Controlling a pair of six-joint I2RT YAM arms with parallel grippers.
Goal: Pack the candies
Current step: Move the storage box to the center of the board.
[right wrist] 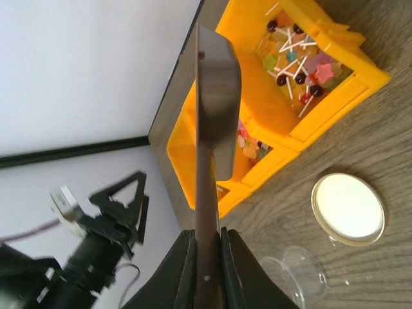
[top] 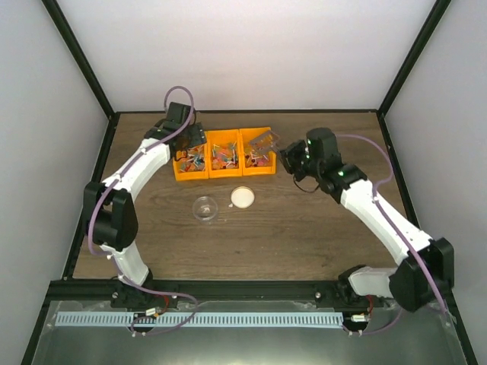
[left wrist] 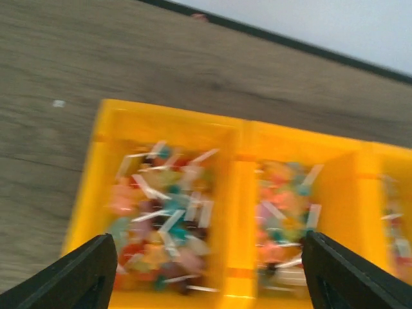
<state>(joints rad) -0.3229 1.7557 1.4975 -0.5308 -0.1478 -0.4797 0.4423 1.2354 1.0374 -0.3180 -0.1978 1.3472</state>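
Observation:
The candies (top: 223, 157) fill the three compartments of an orange bin (top: 223, 177) at the back of the table. In the left wrist view they show blurred as mixed-colour sweets (left wrist: 161, 212) in the bin (left wrist: 237, 212). My left gripper (left wrist: 215, 283) is open wide above the wall between the left and middle compartments, with nothing in it; it also shows in the top view (top: 190, 141). My right gripper (right wrist: 207, 257) is shut on the handle of a brown scoop (right wrist: 215, 96), which it holds above the bin's right compartment (right wrist: 290, 61). The scoop (top: 265, 141) looks empty.
A clear plastic cup (top: 205, 207) and a round cream lid (top: 242, 198) lie on the wooden table in front of the bin. Both show in the right wrist view, the cup (right wrist: 299, 273) and the lid (right wrist: 347, 209). Black frame rails border the table.

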